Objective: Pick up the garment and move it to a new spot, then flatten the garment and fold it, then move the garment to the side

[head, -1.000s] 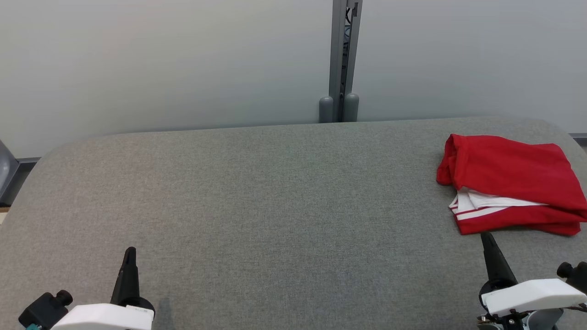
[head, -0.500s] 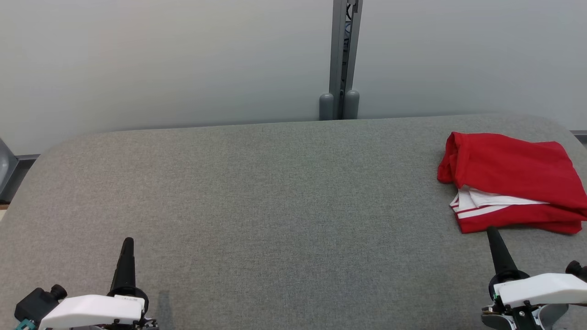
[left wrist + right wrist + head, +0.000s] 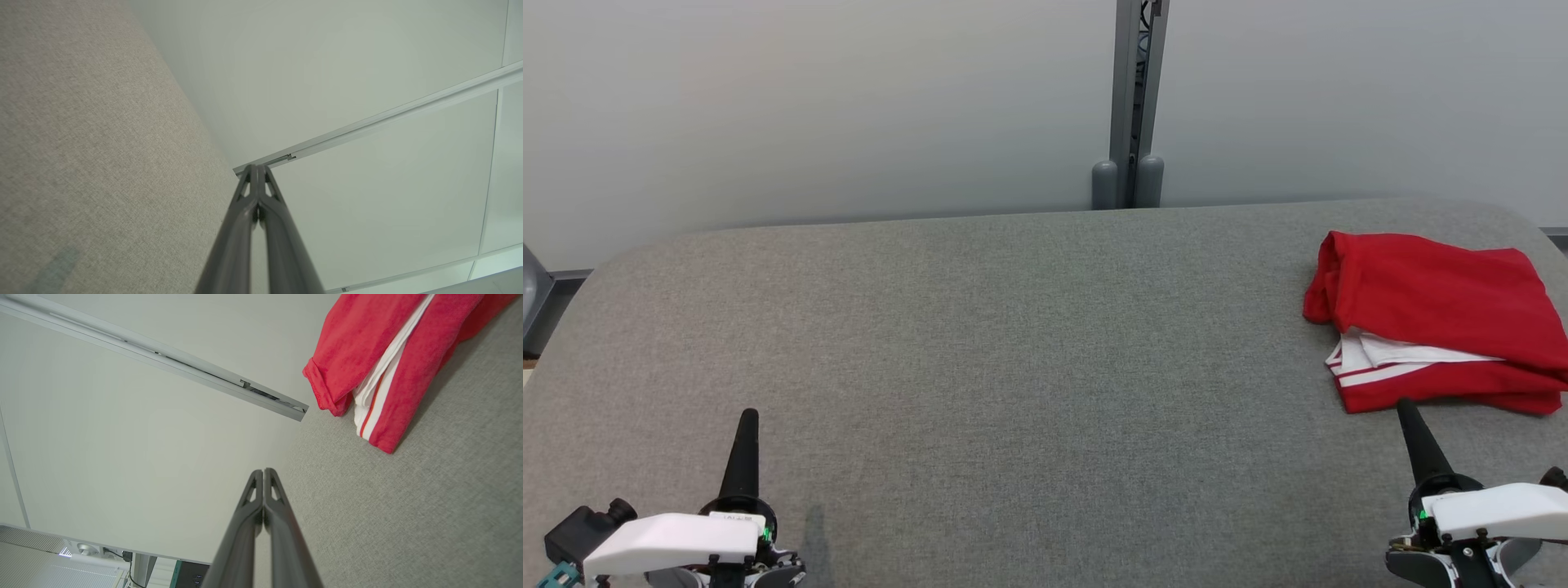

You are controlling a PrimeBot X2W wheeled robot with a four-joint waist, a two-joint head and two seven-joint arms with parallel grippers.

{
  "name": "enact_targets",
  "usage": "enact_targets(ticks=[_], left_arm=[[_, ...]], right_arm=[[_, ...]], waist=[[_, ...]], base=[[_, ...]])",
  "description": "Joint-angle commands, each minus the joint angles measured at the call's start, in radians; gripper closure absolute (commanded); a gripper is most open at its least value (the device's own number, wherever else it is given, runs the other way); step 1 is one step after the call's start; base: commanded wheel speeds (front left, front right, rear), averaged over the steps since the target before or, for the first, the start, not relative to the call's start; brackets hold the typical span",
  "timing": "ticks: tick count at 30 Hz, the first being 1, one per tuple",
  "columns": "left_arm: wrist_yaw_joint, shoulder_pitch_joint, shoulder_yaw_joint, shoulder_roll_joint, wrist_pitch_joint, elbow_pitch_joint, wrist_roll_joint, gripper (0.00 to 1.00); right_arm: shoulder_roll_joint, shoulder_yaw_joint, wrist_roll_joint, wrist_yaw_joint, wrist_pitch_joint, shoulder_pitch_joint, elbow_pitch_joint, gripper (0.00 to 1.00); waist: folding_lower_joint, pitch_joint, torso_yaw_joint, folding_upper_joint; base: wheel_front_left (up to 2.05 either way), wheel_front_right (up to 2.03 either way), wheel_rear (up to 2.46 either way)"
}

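Head view: the folded red garment (image 3: 1437, 318) with white stripes lies at the right end of the grey bench (image 3: 1013, 343). The left end effector (image 3: 747, 420) and right end effector (image 3: 1409, 412) are both clenched and empty, the right one's tip near the garment's front edge.

Left wrist view: the fingers (image 3: 245, 212) are pressed together beside the bench.

Right wrist view: the fingers (image 3: 249, 514) are pressed together, and the garment (image 3: 367, 347) lies ahead to the right, apart from them.

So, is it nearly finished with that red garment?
Looks about finished: the red garment lies folded at the right side of the table. Nothing in hand: left gripper and right gripper are shut, empty, clear of it. Nothing obvious left.
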Motion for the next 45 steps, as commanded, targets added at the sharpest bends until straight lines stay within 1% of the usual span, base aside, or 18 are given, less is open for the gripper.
enact_targets(ticks=[1, 13, 45], left_arm=[[-0.004, -0.026, 0.007, 0.007, 0.007, -0.010, -0.030, 1.00], [-0.007, -0.041, 0.013, 0.007, 0.034, -0.011, -0.129, 1.00], [-0.013, -0.073, 0.026, 0.008, 0.094, -0.012, -0.350, 1.00]], right_arm=[[-0.003, -0.011, 0.030, 0.000, 0.009, -0.021, -0.014, 1.00], [0.002, -0.032, 0.126, 0.000, 0.037, -0.026, -0.017, 1.00], [0.010, -0.078, 0.339, 0.000, 0.098, -0.036, -0.022, 1.00]], waist=[[0.0000, 0.001, 0.000, 0.0000], [0.0000, 0.009, 0.000, 0.0000], [0.0000, 0.029, 0.002, 0.0000]], base=[[0.00, 0.00, 0.00], [0.00, 0.00, 0.00], [0.00, 0.00, 0.00]])
